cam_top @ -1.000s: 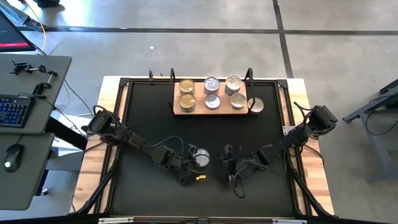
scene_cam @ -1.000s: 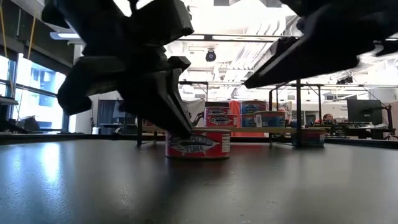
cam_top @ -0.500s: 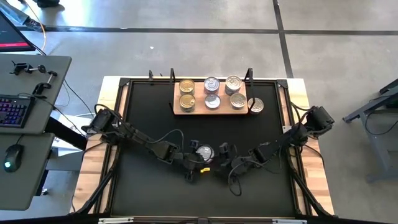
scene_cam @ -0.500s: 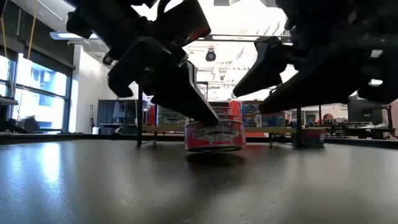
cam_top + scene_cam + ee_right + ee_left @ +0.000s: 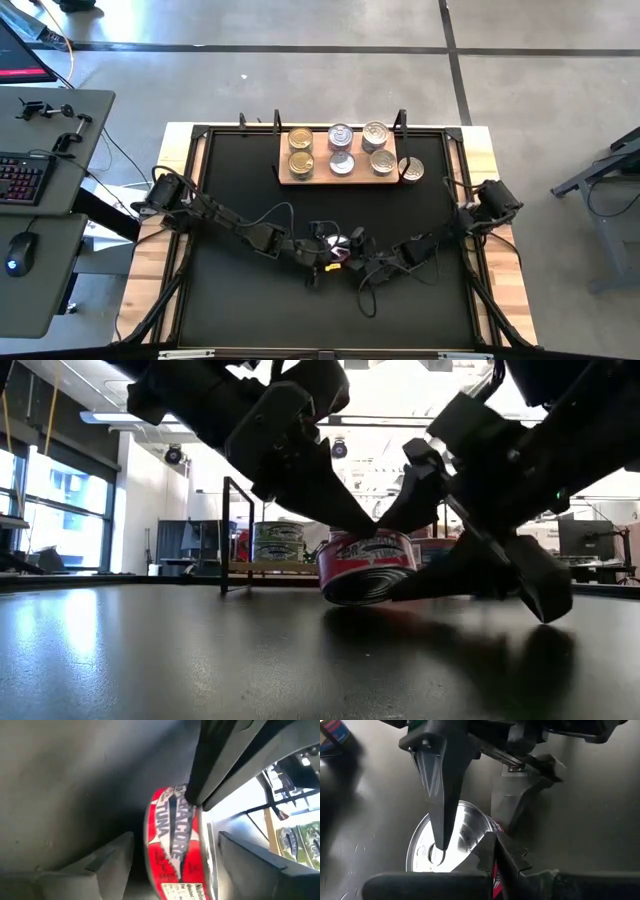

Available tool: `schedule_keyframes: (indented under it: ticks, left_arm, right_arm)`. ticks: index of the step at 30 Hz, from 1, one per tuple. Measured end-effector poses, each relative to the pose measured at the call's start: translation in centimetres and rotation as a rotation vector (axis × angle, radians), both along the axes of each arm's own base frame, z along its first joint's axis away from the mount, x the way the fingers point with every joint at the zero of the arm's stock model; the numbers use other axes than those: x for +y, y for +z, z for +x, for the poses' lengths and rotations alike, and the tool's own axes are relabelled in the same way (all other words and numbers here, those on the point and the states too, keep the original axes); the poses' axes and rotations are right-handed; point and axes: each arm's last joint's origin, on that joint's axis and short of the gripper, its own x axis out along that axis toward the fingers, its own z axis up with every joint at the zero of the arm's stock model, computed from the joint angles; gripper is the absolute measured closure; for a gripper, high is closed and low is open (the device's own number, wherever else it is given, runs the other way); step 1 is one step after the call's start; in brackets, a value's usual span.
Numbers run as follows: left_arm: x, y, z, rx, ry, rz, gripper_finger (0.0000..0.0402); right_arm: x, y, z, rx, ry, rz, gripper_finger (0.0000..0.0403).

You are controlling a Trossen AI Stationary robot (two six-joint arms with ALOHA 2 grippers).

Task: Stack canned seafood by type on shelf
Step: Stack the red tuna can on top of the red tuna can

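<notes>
A red-labelled tuna tin with a silver lid [image 5: 337,243] sits tilted on the black mat near the mat's middle, also seen in the low view [image 5: 368,560]. My left gripper [image 5: 324,250] is shut on its rim. My right gripper [image 5: 353,256] is open, one finger on the lid side [image 5: 245,855] and one on the base side [image 5: 110,862] of the tin [image 5: 175,840]. The pale wooden shelf [image 5: 300,178] lies at the far edge and bears six tins. One more tin [image 5: 411,170] stands on the mat by the shelf's right end. My left gripper pinches the tin's rim on the side toward the table's left: one fingertip [image 5: 438,847] rests on the silver lid [image 5: 460,832], the other [image 5: 492,852] lies against the outer wall. It comes slanting down from the left. The tin is tipped, with its base partly turned up [image 5: 350,585]. My right gripper brackets the tin closely; whether its fingers touch it, I cannot tell.
A black metal frame [image 5: 240,125] runs around the mat, with upright posts by the shelf's ends. Wooden table strips [image 5: 150,260] flank the mat. A desk with a keyboard and mouse [image 5: 25,180] stands beyond the table's left edge. Bare mat lies between the tin and the shelf.
My left gripper moved toward the table's right, sliding the tin along the mat with it, and the tin went from flat to tipped. My right gripper travelled left toward the tin and now has its fingers around it.
</notes>
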Motion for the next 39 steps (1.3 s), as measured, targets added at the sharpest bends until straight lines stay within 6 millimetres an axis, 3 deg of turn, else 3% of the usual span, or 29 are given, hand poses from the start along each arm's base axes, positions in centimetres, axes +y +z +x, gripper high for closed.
schedule_keyframes:
  ticks: [3, 9, 12, 17, 19, 22, 25, 29, 33, 39]
  left_arm:
    - [0.0, 0.0, 0.0, -0.005, 0.004, -0.008, 0.0401]
    - [0.1, 0.7, -0.2, -0.013, 0.051, -0.043, 0.0394]
    - [0.3, 0.3, -0.7, -0.018, 0.083, -0.07, 0.0375]
    - [1.2, -1.1, -3.5, 0.041, 0.164, -0.096, 0.0337]
    - [1.2, -1.4, -4.6, 0.038, 0.174, -0.112, 0.0324]
    - [1.1, -0.3, -6.1, -0.044, 0.22, -0.148, 0.0311]
    - [0.8, -1.1, -8.3, -0.04, 0.264, -0.125, 0.0308]
    - [-0.1, -0.2, -10.4, -0.174, 0.315, -0.132, 0.031]
    - [-0.7, -1.1, -12.4, -0.205, 0.352, -0.094, 0.0311]
    - [-1.6, -1.4, -13.4, -0.249, 0.387, -0.072, 0.0312]
  right_arm:
    - [0.1, 0.0, 0.1, -0.014, -0.007, 0.028, 0.0159]
    - [0.1, 0.2, 0.0, -0.064, -0.105, 0.182, 0.0286]
    - [0.3, 0.9, -0.3, -0.065, -0.13, 0.242, 0.0287]
    - [0.0, 2.7, -1.6, -0.021, -0.17, 0.254, 0.0287]
    - [-0.4, 4.0, -2.1, -0.001, -0.201, 0.258, 0.0287]
    - [-1.0, 5.7, -2.6, 0.026, -0.255, 0.211, 0.0287]
    - [-1.7, 7.8, -2.5, -0.013, -0.326, 0.128, 0.0287]
    - [-3.7, 10.3, -1.3, -0.077, -0.436, 0.029, 0.0287]
    - [-6.0, 11.9, 0.2, -0.114, -0.517, -0.034, 0.0287]
    - [-10.0, 12.1, 1.2, -0.125, -0.63, -0.042, 0.0287]
